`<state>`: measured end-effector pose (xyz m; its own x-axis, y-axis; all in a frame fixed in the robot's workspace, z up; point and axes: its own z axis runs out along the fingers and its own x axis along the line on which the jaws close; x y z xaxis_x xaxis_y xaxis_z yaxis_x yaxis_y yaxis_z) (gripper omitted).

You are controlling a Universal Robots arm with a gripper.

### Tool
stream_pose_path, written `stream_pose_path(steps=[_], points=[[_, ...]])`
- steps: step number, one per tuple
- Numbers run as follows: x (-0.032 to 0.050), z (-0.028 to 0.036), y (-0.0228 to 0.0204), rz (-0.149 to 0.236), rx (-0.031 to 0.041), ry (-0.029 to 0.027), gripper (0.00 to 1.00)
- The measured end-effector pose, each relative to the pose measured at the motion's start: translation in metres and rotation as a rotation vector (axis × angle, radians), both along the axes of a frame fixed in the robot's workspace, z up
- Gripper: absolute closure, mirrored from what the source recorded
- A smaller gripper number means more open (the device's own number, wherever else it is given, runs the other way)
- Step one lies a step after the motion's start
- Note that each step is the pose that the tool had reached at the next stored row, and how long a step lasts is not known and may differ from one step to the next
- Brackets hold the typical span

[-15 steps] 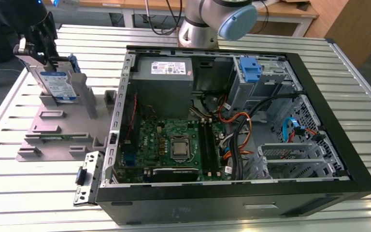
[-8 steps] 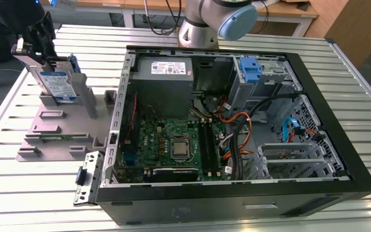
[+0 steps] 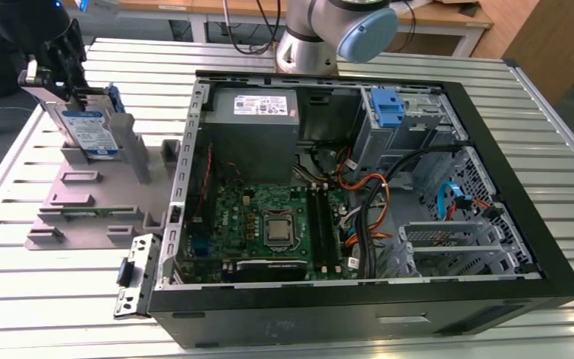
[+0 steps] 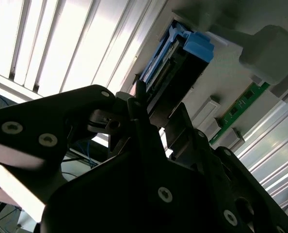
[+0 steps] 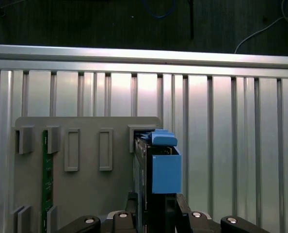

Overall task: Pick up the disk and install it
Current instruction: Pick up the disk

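- Exterior view: table (image 3: 28,314) of ribbed aluminium slats. On it lies an open black steel computer case (image 3: 526,247) holding a green motherboard (image 3: 267,217), a boxy grey power supply (image 3: 257,112) and a bare blue bracket (image 3: 392,108).
- Exterior view: a grey moulded fixture (image 3: 87,202) lies just beside the case, on the exterior view's left. The disk (image 3: 90,131) stands upright in one of its slots. It is flat and rectangular, with a white label, a blue strip and blue carrier edging. The black gripper (image 3: 63,78) sits at the disk's upper end.
- Second wrist view: the matte black gripper (image 4: 144,104) is studded with screw heads. The disk (image 4: 175,63) is seen edge-on just beyond it, with a glossy blue tab.
- First wrist view: the disk (image 5: 166,170) shows a dark metal edge against a smooth blue plastic carrier. The gripper (image 5: 154,201) straddles its near end, and I cannot tell whether it clamps. A green memory strip (image 5: 47,174) stands well apart.
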<state>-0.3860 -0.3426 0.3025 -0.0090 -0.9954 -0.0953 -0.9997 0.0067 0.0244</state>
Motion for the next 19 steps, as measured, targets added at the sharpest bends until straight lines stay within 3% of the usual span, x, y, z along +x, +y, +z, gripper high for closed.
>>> stream_pose_path(steps=[19], points=[[0.0001,0.0000,0.0010,0.000,0.0001,0.0000,0.58]])
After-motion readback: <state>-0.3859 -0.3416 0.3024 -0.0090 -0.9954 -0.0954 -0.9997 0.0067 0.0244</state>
